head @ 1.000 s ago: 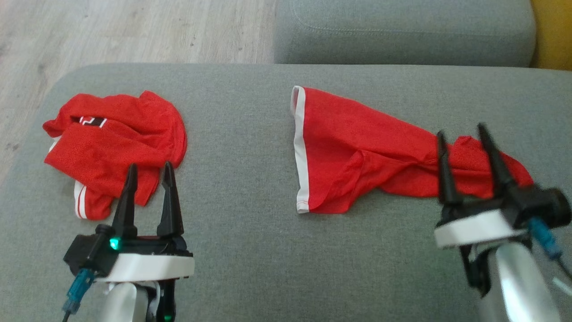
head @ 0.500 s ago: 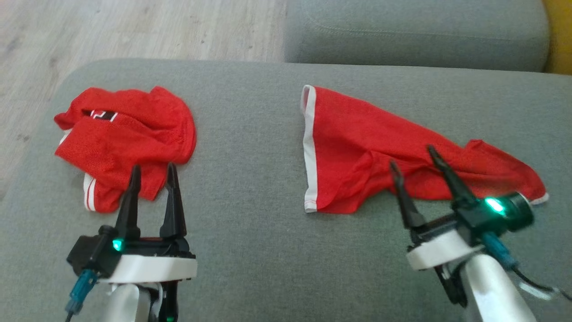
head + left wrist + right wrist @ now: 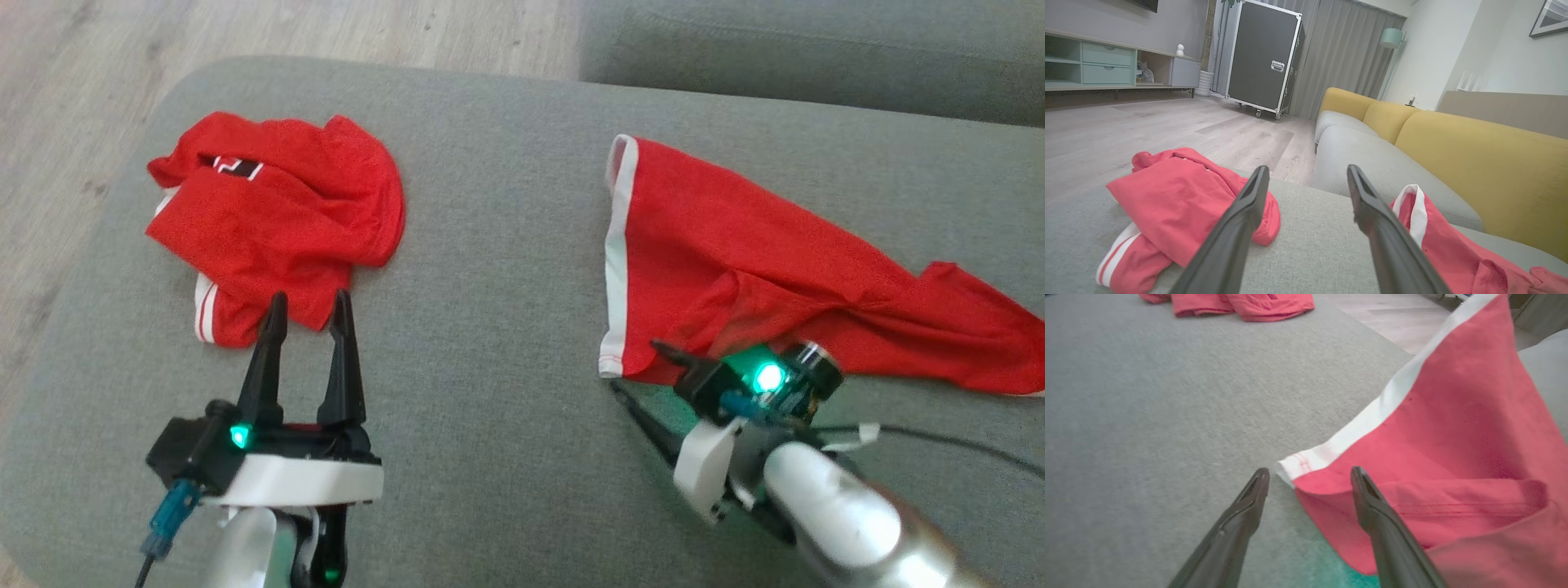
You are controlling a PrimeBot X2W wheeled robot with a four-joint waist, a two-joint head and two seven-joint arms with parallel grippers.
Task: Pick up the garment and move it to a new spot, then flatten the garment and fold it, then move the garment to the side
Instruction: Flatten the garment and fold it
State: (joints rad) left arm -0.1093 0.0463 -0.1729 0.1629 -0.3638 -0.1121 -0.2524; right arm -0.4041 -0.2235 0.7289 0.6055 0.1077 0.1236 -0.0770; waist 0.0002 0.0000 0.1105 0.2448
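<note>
A red garment (image 3: 735, 253) with a white band along its left edge lies spread and wrinkled on the right of the grey cushion (image 3: 490, 286). My right gripper (image 3: 637, 367) is turned to point left at the garment's near left corner, open. In the right wrist view the white-banded corner (image 3: 1294, 463) sits just beyond the gap of the right gripper (image 3: 1309, 473), and one finger (image 3: 1372, 510) lies over the red cloth (image 3: 1453, 428). My left gripper (image 3: 309, 298) stands open near a second, crumpled red garment (image 3: 277, 212), also in the left wrist view (image 3: 1180, 196), holding nothing.
Wooden floor (image 3: 82, 82) lies past the cushion's left and far edges. Another grey cushion (image 3: 816, 49) sits behind. In the left wrist view a yellow backrest (image 3: 1474, 155) runs along the right and a black wheeled case (image 3: 1261, 57) stands far off.
The head camera has shifted. My right gripper left the garment's right part, swung left and turned sideways toward the near white-banded corner. The left gripper kept its place.
</note>
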